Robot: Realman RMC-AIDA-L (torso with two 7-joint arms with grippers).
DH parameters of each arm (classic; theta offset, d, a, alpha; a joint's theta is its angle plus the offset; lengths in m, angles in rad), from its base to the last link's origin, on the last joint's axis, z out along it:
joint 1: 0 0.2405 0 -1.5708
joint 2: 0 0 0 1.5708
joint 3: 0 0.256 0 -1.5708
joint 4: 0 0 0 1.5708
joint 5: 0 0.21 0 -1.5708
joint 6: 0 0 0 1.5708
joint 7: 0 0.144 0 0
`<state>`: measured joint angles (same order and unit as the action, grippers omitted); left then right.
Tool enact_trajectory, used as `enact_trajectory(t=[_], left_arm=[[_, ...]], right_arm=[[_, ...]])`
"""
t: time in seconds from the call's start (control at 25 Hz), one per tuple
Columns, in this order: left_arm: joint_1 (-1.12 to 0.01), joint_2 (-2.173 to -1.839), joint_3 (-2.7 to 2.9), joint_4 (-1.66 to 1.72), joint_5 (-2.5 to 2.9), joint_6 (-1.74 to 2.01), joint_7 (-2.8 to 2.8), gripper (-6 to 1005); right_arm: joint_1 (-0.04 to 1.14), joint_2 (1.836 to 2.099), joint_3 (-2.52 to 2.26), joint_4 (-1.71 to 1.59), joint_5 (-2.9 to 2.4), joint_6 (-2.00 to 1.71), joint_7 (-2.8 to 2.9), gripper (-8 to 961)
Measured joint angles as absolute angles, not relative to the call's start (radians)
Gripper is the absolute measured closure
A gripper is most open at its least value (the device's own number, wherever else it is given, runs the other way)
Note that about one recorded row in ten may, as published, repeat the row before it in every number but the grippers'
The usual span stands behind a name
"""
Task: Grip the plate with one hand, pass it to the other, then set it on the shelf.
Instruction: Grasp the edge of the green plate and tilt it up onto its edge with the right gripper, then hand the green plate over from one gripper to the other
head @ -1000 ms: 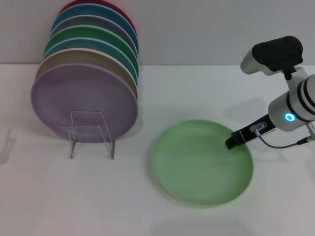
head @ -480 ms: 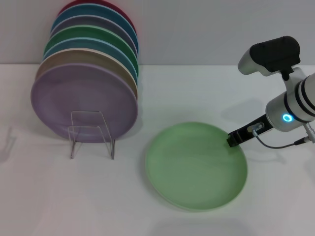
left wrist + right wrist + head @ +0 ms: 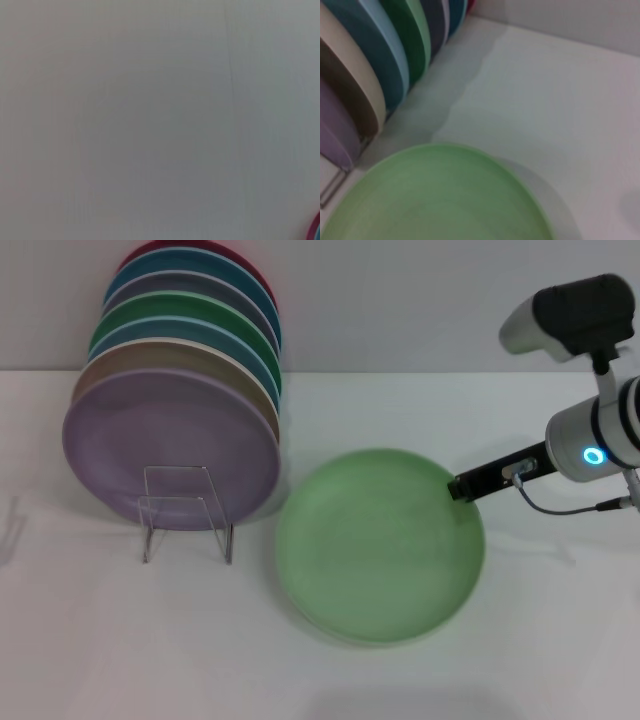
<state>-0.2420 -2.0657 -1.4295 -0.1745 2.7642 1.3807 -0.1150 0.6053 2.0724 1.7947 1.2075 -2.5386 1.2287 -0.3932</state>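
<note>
The pale mint-green plate point(image 3: 380, 545) hangs a little above the white table, right of the clear rack point(image 3: 186, 512). My right gripper point(image 3: 461, 486), on the arm with the blue light, is shut on the plate's far right rim. The plate also fills the lower part of the right wrist view point(image 3: 435, 200). The rack's front loops stand free before the lilac plate point(image 3: 170, 445). My left gripper is out of view; its wrist view shows only a blank surface.
Several coloured plates point(image 3: 190, 335) stand on edge in a row behind the lilac one, seen too in the right wrist view point(image 3: 380, 55). The white table point(image 3: 120, 640) stretches around them, with a grey wall behind.
My right gripper has moved left and up with the mint-green plate, which has lifted and shifted toward the rack. The stacked plates and rack have not moved.
</note>
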Motion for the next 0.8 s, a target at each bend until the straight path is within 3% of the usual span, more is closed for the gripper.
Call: enact_trajectory(t=[0.36,0.6,0.72,0.8], left_arm=[[-0.223,-2.066,-1.412,-0.185,2.776,1.45,-0.139,162],[-0.173,-2.05,-1.37,-0.341,2.842,1.49,-0.147,162],[-0.148,-2.038,-1.356,-0.523,2.888,1.359,-0.046,162],[-0.132,-2.03,-1.338,-0.613,2.888,1.278,0.004,162]], right_arm=[[0.51,2.073,1.819,1.369,-2.475,1.251,-0.428,934],[0.308,2.078,1.792,1.587,-2.357,1.1,-0.58,933],[0.154,2.081,1.721,1.652,-2.239,0.889,-0.762,933],[0.126,2.082,1.704,1.659,-2.213,0.841,-0.811,933]])
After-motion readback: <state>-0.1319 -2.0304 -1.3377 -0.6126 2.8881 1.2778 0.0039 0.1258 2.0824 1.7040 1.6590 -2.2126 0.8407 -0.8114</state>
